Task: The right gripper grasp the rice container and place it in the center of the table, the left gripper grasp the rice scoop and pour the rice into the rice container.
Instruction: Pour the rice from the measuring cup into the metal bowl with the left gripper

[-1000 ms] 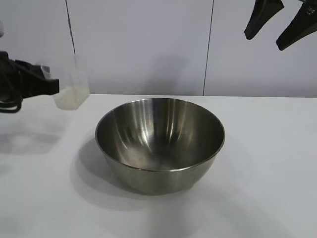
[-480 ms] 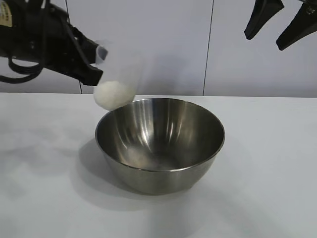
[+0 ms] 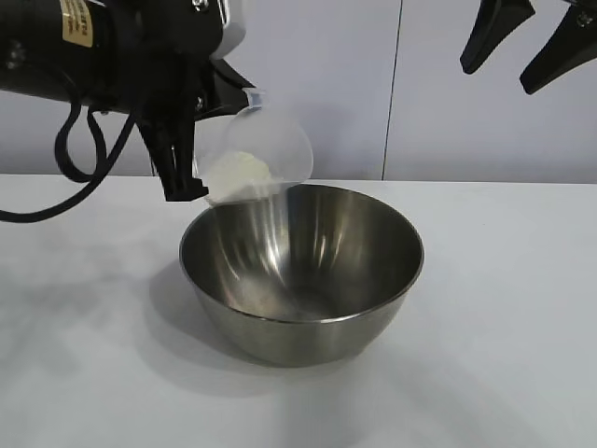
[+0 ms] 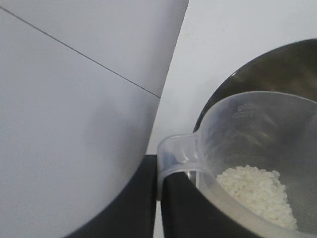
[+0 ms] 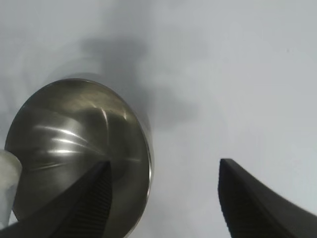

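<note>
The rice container [image 3: 301, 271], a large shiny steel bowl, stands in the middle of the white table [image 3: 504, 327]; it also shows in the right wrist view [image 5: 74, 144]. My left gripper [image 3: 191, 154] is shut on the rice scoop [image 3: 254, 157], a translucent plastic cup, and holds it tilted over the bowl's left rim. The rice [image 3: 241, 173] lies back from the cup's lip, and none falls into the bowl yet. In the left wrist view the scoop [image 4: 247, 134] holds the rice [image 4: 260, 193], with its tab pinched between my fingers [image 4: 198, 213]. My right gripper [image 3: 522, 47] is open, high at the upper right.
A pale panelled wall [image 3: 326, 84] stands behind the table. Bare tabletop lies left, right and in front of the bowl.
My left gripper has carried the scoop from the far left to over the bowl's left rim and tipped it, but the rice is still in it. The right gripper has not moved.
</note>
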Action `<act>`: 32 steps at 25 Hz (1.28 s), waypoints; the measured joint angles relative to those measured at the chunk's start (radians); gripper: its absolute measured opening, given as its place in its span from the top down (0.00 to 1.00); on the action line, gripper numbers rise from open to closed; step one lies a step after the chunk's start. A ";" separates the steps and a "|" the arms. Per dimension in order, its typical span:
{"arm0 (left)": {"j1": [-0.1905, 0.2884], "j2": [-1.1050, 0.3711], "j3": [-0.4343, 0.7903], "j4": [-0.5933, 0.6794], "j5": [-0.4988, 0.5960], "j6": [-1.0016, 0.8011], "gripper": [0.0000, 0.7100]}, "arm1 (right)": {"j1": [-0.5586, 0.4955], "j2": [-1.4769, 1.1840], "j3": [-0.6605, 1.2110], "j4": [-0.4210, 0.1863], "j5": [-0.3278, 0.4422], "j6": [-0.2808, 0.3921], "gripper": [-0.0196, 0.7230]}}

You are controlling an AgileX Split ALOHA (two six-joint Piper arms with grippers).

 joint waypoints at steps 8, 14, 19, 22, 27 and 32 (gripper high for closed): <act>-0.092 0.000 -0.006 -0.271 0.020 0.500 0.99 | 0.000 0.000 0.000 0.009 -0.006 0.000 0.39; -0.125 0.016 -0.006 -0.541 0.012 0.997 0.99 | 0.000 0.000 0.000 0.013 -0.006 0.000 0.39; -0.128 0.057 -0.006 -0.709 -0.064 1.361 0.99 | 0.000 0.000 0.000 0.017 -0.007 0.000 0.39; -0.128 0.064 -0.006 -0.757 -0.111 1.474 0.99 | 0.000 0.000 0.000 0.017 -0.009 0.000 0.39; -0.157 0.064 -0.006 -0.779 -0.175 1.573 0.99 | 0.000 0.000 0.000 0.017 -0.025 0.000 0.39; -0.210 0.064 -0.006 -0.794 -0.208 1.593 0.99 | 0.000 0.000 0.000 0.017 -0.027 0.000 0.39</act>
